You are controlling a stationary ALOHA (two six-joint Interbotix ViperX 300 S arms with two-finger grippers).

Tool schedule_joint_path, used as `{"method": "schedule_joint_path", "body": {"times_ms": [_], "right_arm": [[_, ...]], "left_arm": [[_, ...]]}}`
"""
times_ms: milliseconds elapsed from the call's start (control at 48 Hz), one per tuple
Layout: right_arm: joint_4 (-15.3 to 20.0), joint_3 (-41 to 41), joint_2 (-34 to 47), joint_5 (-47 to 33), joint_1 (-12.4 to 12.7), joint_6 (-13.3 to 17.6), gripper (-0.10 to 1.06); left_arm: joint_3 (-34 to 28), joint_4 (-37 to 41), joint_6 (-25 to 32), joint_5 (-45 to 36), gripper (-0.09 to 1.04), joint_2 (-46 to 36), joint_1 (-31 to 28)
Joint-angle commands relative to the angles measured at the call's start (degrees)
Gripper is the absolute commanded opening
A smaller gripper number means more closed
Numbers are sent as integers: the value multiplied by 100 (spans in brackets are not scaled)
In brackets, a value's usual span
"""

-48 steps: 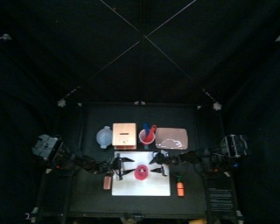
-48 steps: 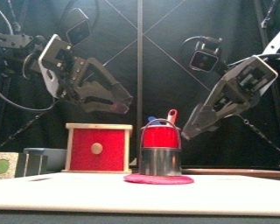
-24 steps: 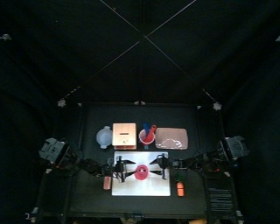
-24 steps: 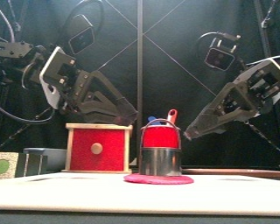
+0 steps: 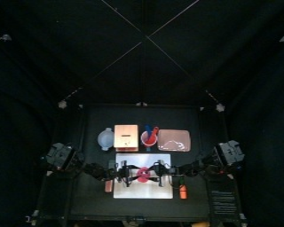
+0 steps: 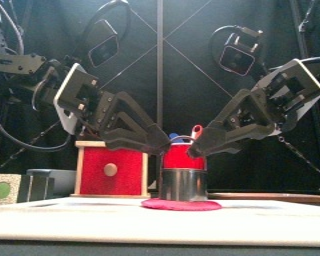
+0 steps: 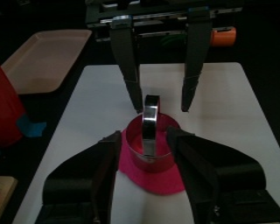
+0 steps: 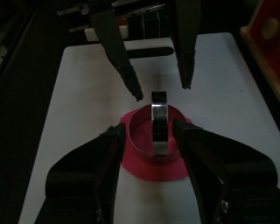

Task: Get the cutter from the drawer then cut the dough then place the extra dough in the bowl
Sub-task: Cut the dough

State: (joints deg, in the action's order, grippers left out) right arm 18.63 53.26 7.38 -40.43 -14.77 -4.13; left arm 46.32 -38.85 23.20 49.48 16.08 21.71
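Round shiny metal cutter with a flat strap handle (image 6: 186, 185) is seen standing on the flat pink dough disc (image 6: 180, 205) on the white cutting board (image 7: 224, 114), half hiding the red cup (image 6: 186, 158) behind. Left gripper (image 7: 149, 136) and right gripper (image 8: 153, 131) are held with jaws released, flanking it; contact cannot be judged.

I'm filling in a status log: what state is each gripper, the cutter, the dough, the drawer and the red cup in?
left gripper: open, jaws astride the cutter
right gripper: open, jaws astride it too
cutter: standing on the dough, not gripped
dough: flat disc on the white cutting board
drawer: shut
red cup: upright, knives inside
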Motion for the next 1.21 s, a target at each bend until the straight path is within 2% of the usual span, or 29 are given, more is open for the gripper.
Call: {"method": "schedule_joint_path", "body": {"times_ms": [21, 438, 583, 708, 812, 1000, 1208], "right_arm": [[0, -53, -70, -35, 9, 0, 71], [9, -79, 9, 70, 18, 9, 68], [0, -141, 79, 229, 44, 9, 66], [0, -202, 141, 308, 97, 0, 58], [0, -211, 149, 343, 114, -9, 54], [26, -176, 167, 422, 132, 18, 53], [53, -176, 343, 448, 149, 44, 53]], "left_arm": [[-158, 26, 9, 9, 70, -53, -18], [-246, 88, 0, -413, 67, 9, -35], [-229, 70, 9, -536, 57, 18, -35], [-229, 70, 9, -738, 49, 18, -35], [-211, 62, 0, -940, 47, 18, -44], [-176, -26, -9, -1397, 46, 18, -35], [-176, -246, -9, -1802, 37, 229, -44]]}}
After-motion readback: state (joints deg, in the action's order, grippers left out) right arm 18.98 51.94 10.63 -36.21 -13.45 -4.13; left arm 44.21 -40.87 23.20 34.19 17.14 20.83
